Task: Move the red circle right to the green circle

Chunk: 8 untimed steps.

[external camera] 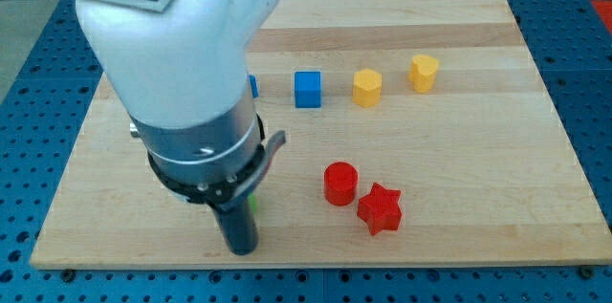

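The red circle (339, 183) lies on the wooden board below the middle, touching or nearly touching a red star (380, 209) at its lower right. A small green sliver (254, 204) shows beside my rod; it is mostly hidden by the arm, so its shape cannot be made out. My tip (239, 248) is near the board's bottom edge, just below and left of the green sliver and well to the left of the red circle.
A blue cube (307, 89), a yellow hexagon (367, 87) and another yellow block (425, 72) stand in a row in the upper half. A second blue block (252, 85) peeks out behind the arm. The arm's white body (172, 45) covers the view's left.
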Motion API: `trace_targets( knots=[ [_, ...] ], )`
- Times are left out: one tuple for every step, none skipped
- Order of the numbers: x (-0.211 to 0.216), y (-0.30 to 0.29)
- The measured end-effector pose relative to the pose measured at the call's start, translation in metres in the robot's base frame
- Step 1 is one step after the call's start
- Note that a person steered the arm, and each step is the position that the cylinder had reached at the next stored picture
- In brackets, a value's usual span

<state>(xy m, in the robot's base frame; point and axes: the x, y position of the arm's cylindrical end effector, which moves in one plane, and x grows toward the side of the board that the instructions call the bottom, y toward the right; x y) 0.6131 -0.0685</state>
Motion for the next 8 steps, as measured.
trace_targets(
  knots=[
    [0.005,0.049],
    [0.005,0.052],
    [0.005,0.08],
    [0.004,0.095],
    [0.003,0.107],
    [-0.015,0.122],
    [-0.025,0.125],
    [-0.026,0.125]
  ],
)
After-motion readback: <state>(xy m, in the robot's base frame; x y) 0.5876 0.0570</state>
